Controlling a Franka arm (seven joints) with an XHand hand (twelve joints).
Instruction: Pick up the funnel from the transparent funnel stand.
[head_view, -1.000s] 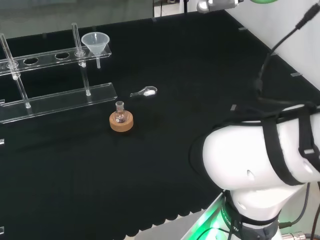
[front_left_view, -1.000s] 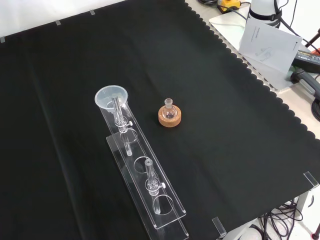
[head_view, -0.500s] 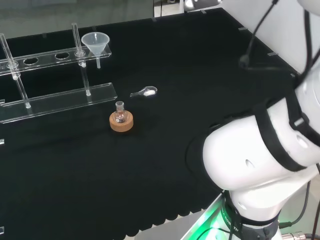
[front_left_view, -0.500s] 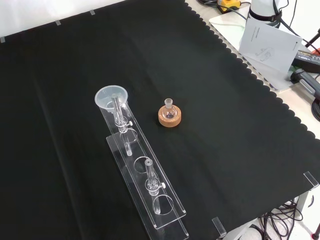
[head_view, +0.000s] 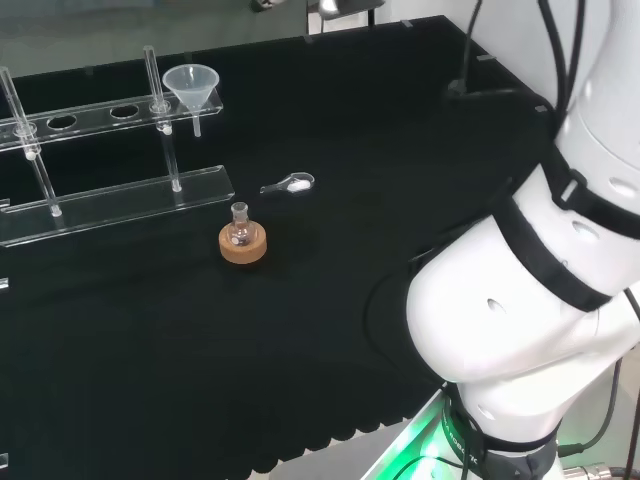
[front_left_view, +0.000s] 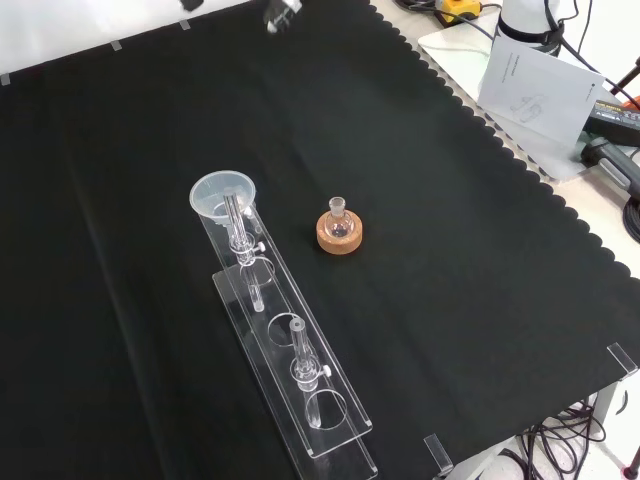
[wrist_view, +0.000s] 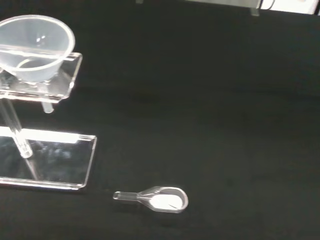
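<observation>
Head view: big white arm (head_view: 520, 300) across the right of the frame, over black cloth (head_view: 380, 120). Upper left, a long clear stand (head_view: 120, 195), with the funnel (head_view: 191, 85) seated upright in the end hole of its top shelf, spout hanging below, untouched. Near frame centre left, a cork ring (head_view: 243, 246) carrying a small flask (head_view: 239, 222); just above it, apart, a tiny clear scoop (head_view: 290, 184) with white powder. Front view: hand (front_left_view: 279, 13) barely in at the top edge, well apart from the funnel; open or closed, cannot tell.
</observation>
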